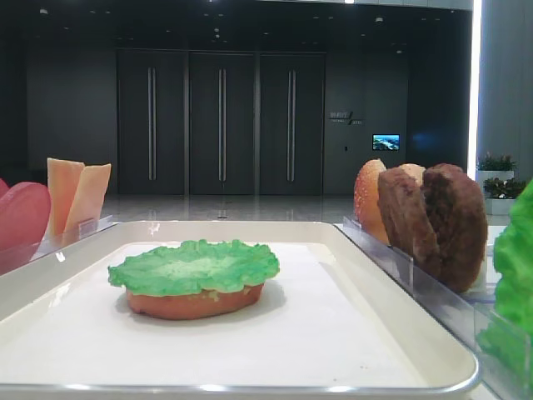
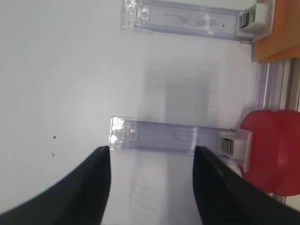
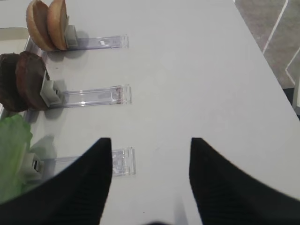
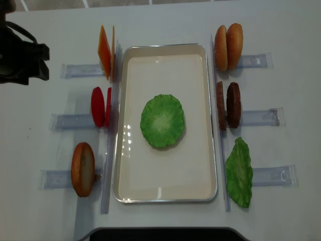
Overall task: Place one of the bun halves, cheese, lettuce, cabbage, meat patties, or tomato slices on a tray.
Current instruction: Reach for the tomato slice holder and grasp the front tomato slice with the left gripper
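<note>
1. Left gripper (image 2: 151, 161): jaws apart, nothing between them, only bare white table (image 2: 61, 70) under the gap.
2. Just ahead of the left fingertips lies a clear holder (image 2: 159, 136); at its far right end stand the tomato slices (image 2: 274, 150), upright on edge, two red discs side by side.
3. Further ahead of that gripper, a second clear holder (image 2: 187, 21) with the cheese (image 2: 279, 28) at its end, orange, only partly in frame.
4. Right gripper (image 3: 151, 164): jaws apart, empty, over bare table.
5. By the right gripper's left finger sits a clear holder (image 3: 93, 161); spare green leaf (image 3: 14, 154) at its left end.
6. Ahead-left of the right gripper: meat patties (image 3: 23, 86) upright in their holder, beyond them two bun halves (image 3: 47, 23), also upright.
7. Tray (image 4: 130, 165) lies in the middle between the two rows of holders, away from both grippers.
8. On the tray, about centre: lettuce (image 4: 162, 121) flat on top of a reddish-orange bun base (image 1: 196, 304); leaf covers the base fully from above.
9. One more bun half (image 4: 83, 169) stands on edge left of the tray's near corner.
10. Left arm (image 4: 20, 55) shows as a dark mass at the overhead view's top left; its fingers can't be made out there, probably hidden under the body.
</note>
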Available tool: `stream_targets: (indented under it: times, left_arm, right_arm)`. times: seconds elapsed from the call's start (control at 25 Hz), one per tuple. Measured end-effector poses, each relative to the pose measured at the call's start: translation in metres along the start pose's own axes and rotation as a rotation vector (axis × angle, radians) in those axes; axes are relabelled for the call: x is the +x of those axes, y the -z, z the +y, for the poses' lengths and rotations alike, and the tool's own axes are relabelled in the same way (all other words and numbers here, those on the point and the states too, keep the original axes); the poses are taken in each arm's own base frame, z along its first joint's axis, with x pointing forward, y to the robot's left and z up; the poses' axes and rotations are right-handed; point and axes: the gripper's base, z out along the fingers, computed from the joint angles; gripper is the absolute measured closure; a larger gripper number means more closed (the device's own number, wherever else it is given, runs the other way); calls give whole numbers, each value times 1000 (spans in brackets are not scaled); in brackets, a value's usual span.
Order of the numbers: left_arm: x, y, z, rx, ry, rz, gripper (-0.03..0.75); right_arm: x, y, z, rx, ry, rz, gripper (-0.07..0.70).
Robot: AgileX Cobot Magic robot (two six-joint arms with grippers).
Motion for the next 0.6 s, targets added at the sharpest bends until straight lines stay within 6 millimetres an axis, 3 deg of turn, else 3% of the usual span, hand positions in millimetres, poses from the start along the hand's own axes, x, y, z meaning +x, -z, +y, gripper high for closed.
stream_targets:
  times: [0.16,0.4,0.6]
  left_arm:
    - [3,-1,-20,29,-3,25,286]
    - [20,3,-94,70,-54,21,286]
    - [34,0,-129,73,-31,21,286]
  right_arm:
    - [0,0,0,0,0,0,272]
    - [0,0,0,0,0,0,272]
    - [0,0,0,0,0,0,272]
